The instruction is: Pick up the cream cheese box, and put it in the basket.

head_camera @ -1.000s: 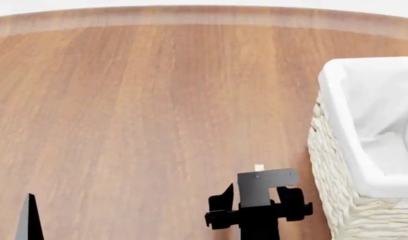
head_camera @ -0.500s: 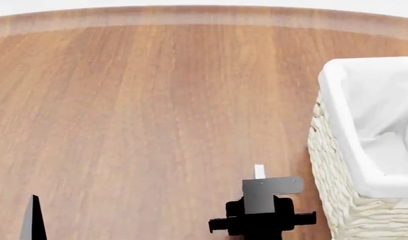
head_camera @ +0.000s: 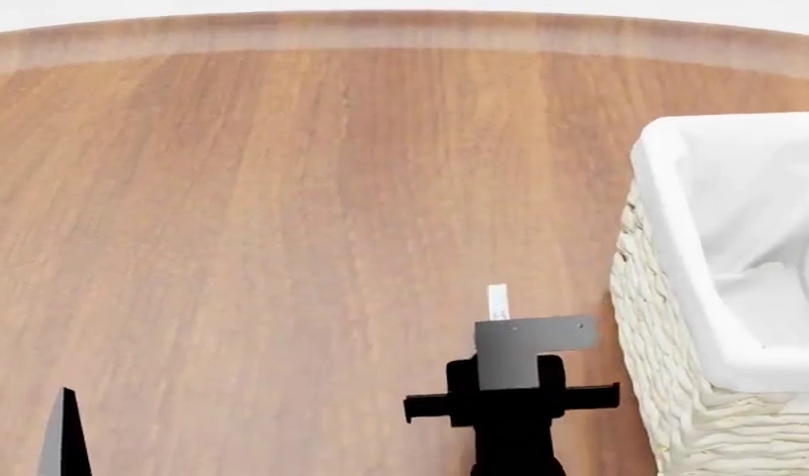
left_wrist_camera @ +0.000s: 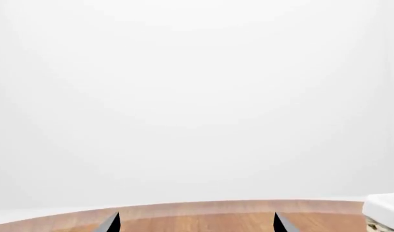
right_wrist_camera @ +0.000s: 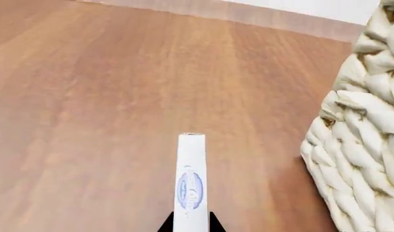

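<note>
The right gripper pinches the cream cheese box between its two dark fingers. One finger sits on each flat side of the box. The box is thin and white, with a blue oval on its narrow edge. It sticks straight out past the fingertips, edge on, up off the wooden table. In the head view only a small white bit of the box shows beyond the gripper.

The basket stands off to the side of the held box, near it but not touching. Its woven wall is close beside the fingers. A white cloth folds over its rim.

The left gripper holds nothing. Its two finger tips are spread wide apart, with table and white wall between them. A corner of the basket shows off to one side of those fingers.
</note>
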Motion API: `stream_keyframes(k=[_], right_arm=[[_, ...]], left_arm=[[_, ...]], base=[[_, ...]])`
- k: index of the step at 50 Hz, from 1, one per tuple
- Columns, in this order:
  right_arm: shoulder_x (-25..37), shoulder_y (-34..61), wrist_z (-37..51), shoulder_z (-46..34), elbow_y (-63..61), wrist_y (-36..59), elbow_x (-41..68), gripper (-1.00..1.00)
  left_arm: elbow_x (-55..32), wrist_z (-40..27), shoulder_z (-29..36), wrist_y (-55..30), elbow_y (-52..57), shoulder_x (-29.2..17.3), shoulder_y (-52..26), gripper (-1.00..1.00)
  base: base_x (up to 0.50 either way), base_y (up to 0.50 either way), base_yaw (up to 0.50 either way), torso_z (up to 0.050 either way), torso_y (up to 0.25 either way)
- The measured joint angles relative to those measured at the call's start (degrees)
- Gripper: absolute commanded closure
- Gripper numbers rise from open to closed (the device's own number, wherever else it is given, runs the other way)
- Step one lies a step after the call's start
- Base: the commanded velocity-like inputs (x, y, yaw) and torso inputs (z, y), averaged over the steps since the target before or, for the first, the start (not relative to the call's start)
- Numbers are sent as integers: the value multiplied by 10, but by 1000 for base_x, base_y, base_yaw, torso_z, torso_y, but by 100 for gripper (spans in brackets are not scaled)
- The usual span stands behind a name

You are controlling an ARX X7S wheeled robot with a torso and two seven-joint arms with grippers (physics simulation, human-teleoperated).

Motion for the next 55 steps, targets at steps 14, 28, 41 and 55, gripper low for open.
stream_keyframes(k=[14, 28, 41, 55], right_arm=[[70, -5, 81, -103, -281, 115, 93, 100], [138, -9, 155, -131, -560, 238, 138, 100], [177, 1, 199, -132, -716, 310, 160, 100], [225, 28, 227, -107, -837, 371, 197, 100]], left_arm=[[-4, -1, 3, -2, 0, -3, -1, -100], [-12, -3, 6, -14, 0, -6, -6, -100], [-13, -5, 10, -15, -1, -9, -6, -100], [2, -5, 21, -13, -3, -14, -6, -100]], base=[[0, 0, 0, 0, 8], [0, 0, 0, 0, 194], [0, 0, 1, 0, 218], [0, 0, 0, 0, 77]])
